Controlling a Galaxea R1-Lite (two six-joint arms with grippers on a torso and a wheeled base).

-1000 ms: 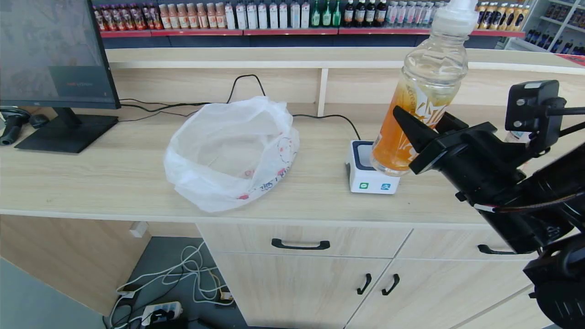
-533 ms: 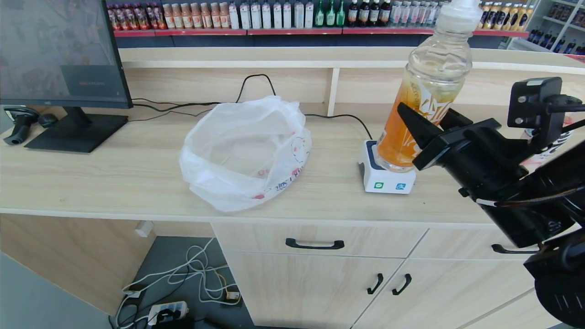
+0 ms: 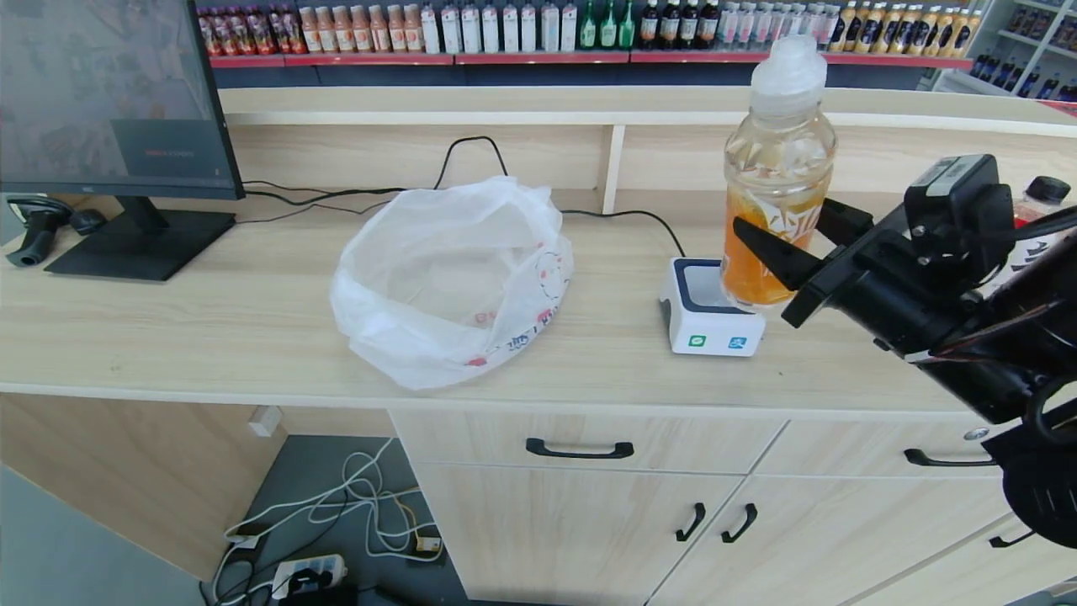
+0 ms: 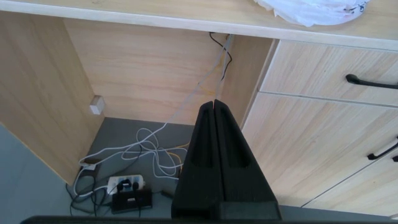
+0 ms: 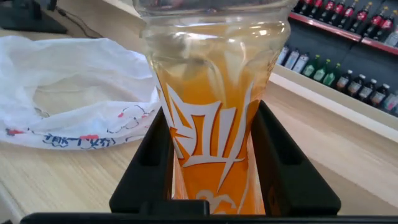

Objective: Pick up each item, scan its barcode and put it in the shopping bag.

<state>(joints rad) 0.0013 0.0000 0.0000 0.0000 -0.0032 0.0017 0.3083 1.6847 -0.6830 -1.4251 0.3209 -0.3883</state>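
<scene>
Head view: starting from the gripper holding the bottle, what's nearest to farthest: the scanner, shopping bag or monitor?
1. Scanner, just left of the right gripper.
2. Shopping bag, middle of the counter, further left.
3. Monitor, far left end.

left gripper (image 4: 214, 104): 2 fingers (image 4: 204, 155) pressed together | power strip (image 4: 127, 185) (cables (image 4: 153, 163) tangled) on floor (image 4: 115, 127) | shopping bag (image 4: 311, 9) on counter (image 4: 124, 11)

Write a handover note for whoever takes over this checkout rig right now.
Right gripper: shut on the clear plastic bottle of orange drink, held upright at the white box scanner.
Left gripper: shut, low before the cabinet fronts.
White plastic shopping bag: open on the wooden counter, left of the scanner; no item seen inside.
Done: bottle picked up.
To do: scan it, bag it, then the black-capped bottle at the counter's right end.
</scene>
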